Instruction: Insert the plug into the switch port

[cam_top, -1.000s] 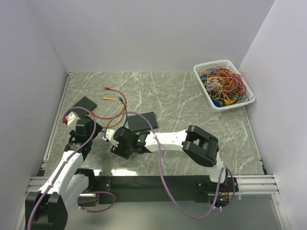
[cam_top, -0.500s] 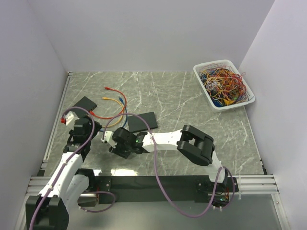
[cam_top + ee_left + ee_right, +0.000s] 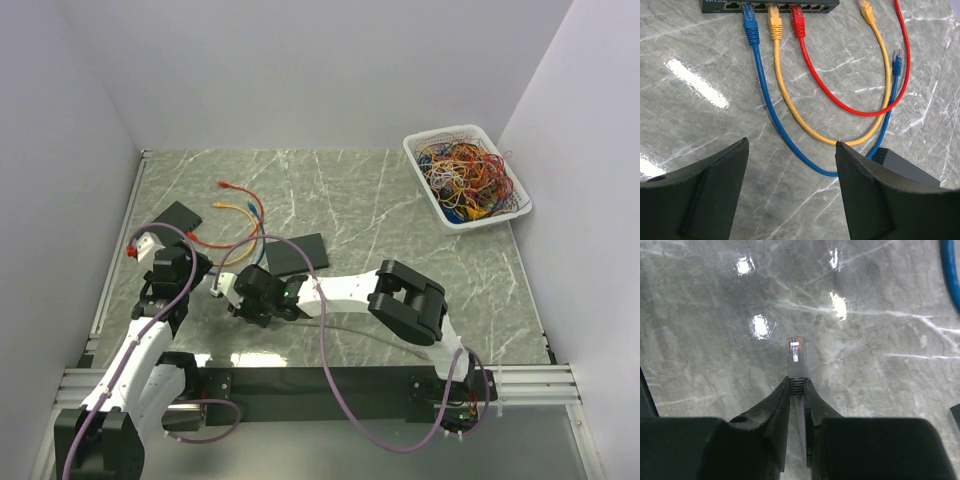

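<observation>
Right gripper [image 3: 797,386]: pinched tight on small grey ribbed-boot plug [image 3: 795,359], over grey marble tabletop [image 3: 890,340].
Left gripper [image 3: 791,150]: jaws wide apart, holding nothing, facing black network switch [image 3: 715,5].

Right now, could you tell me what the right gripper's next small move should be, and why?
Probably lift slightly: the right gripper pinches the plug by its rear, the plug sits at table level, and the switch stands elsewhere.
</observation>
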`<state>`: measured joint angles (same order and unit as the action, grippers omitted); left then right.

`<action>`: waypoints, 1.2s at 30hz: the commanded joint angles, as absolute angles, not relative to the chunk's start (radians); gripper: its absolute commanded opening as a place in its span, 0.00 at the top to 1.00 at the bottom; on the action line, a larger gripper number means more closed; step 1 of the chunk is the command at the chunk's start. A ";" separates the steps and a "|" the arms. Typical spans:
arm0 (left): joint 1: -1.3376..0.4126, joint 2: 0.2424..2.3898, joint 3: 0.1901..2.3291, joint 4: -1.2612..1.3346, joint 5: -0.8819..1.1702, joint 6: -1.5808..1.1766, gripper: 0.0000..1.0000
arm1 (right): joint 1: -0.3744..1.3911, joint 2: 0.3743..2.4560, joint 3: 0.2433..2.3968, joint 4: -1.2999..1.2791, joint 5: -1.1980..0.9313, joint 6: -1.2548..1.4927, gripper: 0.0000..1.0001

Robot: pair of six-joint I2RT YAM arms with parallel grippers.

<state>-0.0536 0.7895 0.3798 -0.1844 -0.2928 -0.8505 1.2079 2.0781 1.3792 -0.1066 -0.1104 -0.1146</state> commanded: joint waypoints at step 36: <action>-0.462 1.160 0.495 0.058 -0.193 -0.845 0.26 | 0.620 1.730 1.084 0.008 0.212 0.410 1.00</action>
